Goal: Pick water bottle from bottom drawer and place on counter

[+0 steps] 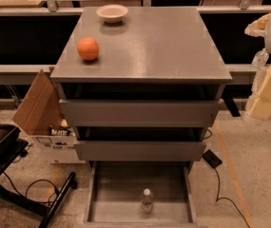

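Note:
The water bottle (147, 199), clear with a white cap, stands upright in the bottom drawer (91, 194), near the middle of its front end. The drawer is pulled out open at floor level. The two upper drawers are partly pulled out. The counter (159, 46) is the grey cabinet top above them. My gripper (264, 96), cream-coloured, hangs at the right edge of the view, beside the cabinet at a height above the counter top, far above and to the right of the bottle. It holds nothing that I can see.
An orange ball (88, 48) sits on the counter's left side and a white bowl (112, 13) near its back edge. An open cardboard box (37, 106) and a black stand (2, 148) are left of the cabinet. A black cable (219, 184) runs on the floor at right.

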Controlling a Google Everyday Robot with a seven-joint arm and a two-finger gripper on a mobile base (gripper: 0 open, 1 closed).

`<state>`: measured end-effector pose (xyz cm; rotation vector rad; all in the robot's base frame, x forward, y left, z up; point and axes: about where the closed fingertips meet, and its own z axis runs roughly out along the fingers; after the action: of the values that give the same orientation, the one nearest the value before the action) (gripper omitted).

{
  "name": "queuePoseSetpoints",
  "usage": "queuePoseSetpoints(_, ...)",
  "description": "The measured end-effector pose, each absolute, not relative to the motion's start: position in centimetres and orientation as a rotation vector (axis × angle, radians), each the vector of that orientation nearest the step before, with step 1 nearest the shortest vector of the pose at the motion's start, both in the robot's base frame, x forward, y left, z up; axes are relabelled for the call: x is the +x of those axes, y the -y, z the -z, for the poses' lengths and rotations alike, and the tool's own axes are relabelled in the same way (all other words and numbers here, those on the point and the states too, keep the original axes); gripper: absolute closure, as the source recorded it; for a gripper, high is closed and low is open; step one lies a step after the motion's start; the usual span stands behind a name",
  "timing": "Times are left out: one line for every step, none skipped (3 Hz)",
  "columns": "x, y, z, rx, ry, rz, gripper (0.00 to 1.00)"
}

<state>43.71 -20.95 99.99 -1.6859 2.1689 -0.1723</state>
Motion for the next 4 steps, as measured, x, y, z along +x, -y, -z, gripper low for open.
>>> queuePoseSetpoints(43.7,20.9,-100.0,-1.686,-2.169,0.172,0.00)
queuePoseSetpoints(44.2,20.9,-98.1,-1.655,-2.148,0.082,0.00)
queuePoseSetpoints(45.1,21.5,-92.0,-1.574,-2.118,-0.127,0.00)
queuePoseSetpoints(45.3,22.9,-85.9,-1.446,-2.067,-0.313,0.00)
